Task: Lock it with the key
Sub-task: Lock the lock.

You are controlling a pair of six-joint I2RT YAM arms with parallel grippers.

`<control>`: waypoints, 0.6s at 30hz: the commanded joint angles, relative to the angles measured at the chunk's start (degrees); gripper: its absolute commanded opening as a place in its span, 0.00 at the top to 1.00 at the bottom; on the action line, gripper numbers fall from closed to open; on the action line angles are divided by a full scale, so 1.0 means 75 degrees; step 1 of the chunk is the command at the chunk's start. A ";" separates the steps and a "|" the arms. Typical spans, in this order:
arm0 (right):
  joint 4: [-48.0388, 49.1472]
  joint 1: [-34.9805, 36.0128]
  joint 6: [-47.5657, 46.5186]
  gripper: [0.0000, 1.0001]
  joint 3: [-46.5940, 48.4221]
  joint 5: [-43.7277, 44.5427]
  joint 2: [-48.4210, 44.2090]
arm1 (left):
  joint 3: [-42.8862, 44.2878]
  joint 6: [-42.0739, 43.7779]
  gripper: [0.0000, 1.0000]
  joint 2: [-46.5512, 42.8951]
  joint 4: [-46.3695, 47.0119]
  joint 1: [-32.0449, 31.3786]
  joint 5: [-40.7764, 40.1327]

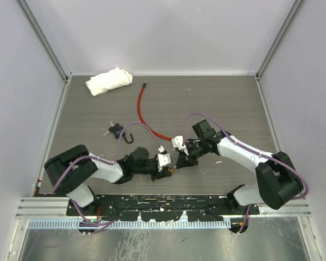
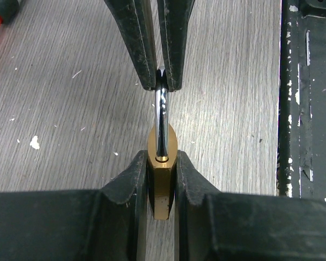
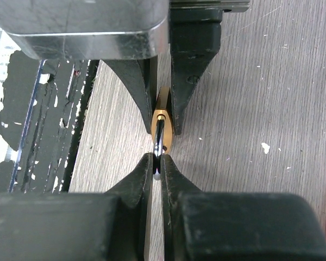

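Observation:
A small brass padlock [image 2: 162, 190] stands just above the wooden tabletop, and my left gripper [image 2: 162, 161] is shut on its body. Its steel shackle [image 2: 161, 117] points away from that wrist, with my right gripper [image 3: 157, 161] shut on the shackle's end. From the right wrist, the brass padlock [image 3: 165, 136] shows between the left fingers [image 3: 187, 81]. From above, both grippers meet near the table's front middle: left gripper [image 1: 165, 165], right gripper [image 1: 180, 157]. The key [image 1: 115, 129], a dark bunch, lies apart to the upper left, untouched.
A red cable [image 1: 143, 114] runs from the table's back middle toward the grippers. A white cloth [image 1: 108, 81] lies at the back left. A light blue perforated rail [image 2: 307, 98] borders the near edge. Grey walls enclose the table on three sides.

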 commanded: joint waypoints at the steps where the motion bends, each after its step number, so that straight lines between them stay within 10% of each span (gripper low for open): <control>1: 0.0146 0.0339 -0.0018 0.93 0.0119 0.0059 0.0205 | -0.0114 0.0173 1.00 0.0172 0.0792 0.0022 0.0030; 18: 0.1408 0.1250 0.0822 0.99 -0.0194 0.0206 0.0254 | -0.0684 -0.0023 1.00 0.0605 0.1573 0.0278 0.0307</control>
